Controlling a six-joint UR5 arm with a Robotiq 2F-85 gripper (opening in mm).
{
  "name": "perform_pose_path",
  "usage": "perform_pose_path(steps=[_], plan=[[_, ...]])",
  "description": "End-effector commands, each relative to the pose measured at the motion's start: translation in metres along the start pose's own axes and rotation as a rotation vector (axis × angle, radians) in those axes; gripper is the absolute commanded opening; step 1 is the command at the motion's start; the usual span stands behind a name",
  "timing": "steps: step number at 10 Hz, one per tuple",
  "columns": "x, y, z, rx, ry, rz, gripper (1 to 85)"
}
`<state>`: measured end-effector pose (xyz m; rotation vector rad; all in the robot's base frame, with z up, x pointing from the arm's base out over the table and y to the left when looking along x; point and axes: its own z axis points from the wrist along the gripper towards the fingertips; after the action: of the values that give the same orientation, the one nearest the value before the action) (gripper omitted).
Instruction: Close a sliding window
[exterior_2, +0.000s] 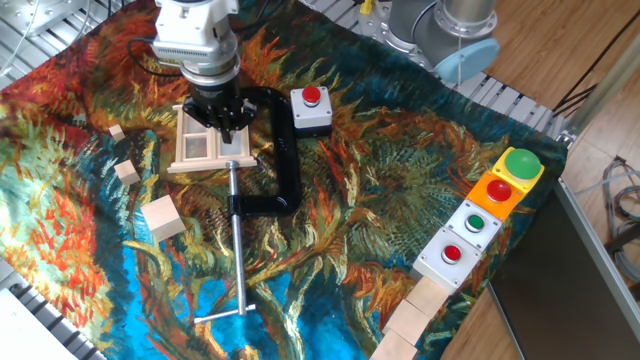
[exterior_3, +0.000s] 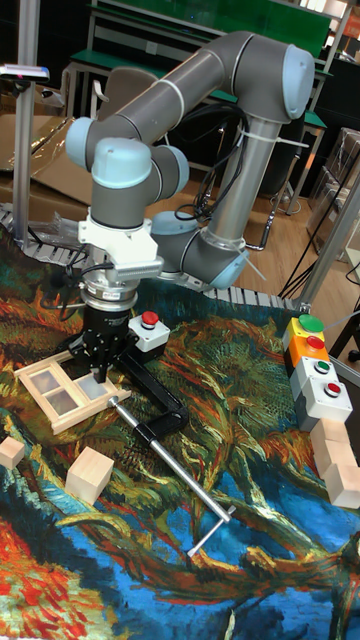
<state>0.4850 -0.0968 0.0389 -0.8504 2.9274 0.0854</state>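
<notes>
Hand (exterior_2: 224, 120) sits low over the sliding window (exterior_2: 208, 148), fingertips down at its right pane, on the side nearest the black C-clamp (exterior_2: 277, 160). Fingers look close together, but whether they pinch anything or just press, cannot tell; contact point is hidden by the hand body in both views.

Sliding window lies flat on the patterned cloth on the bench (exterior_2: 400, 200), just left of the C-clamp, with the grey button box (exterior_2: 310, 110) beyond the clamp. In the tall view the window (exterior_3: 62, 390) shows three panes in a pale wooden frame.

Judgement: light, stiff, small wooden model, likely to skid on cloth if pushed hard. Best contact is the sash edge or pane bar, pushing along the track, not down on the thin pane. Wooden cube (exterior_2: 163, 218) sits below the window, apart from it.
</notes>
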Motion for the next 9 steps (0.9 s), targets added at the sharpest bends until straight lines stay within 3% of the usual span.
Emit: perform_pose_path(steps=[1, 6, 9], plan=[[0.0, -0.0009, 0.0062, -0.012, -0.029, 0.0, 9.7], [0.009, -0.0026, 0.0094, -0.011, -0.028, -0.006, 10.3], [0.0027, 0.0022, 0.0075, -0.026, -0.052, 0.007, 10.7]])
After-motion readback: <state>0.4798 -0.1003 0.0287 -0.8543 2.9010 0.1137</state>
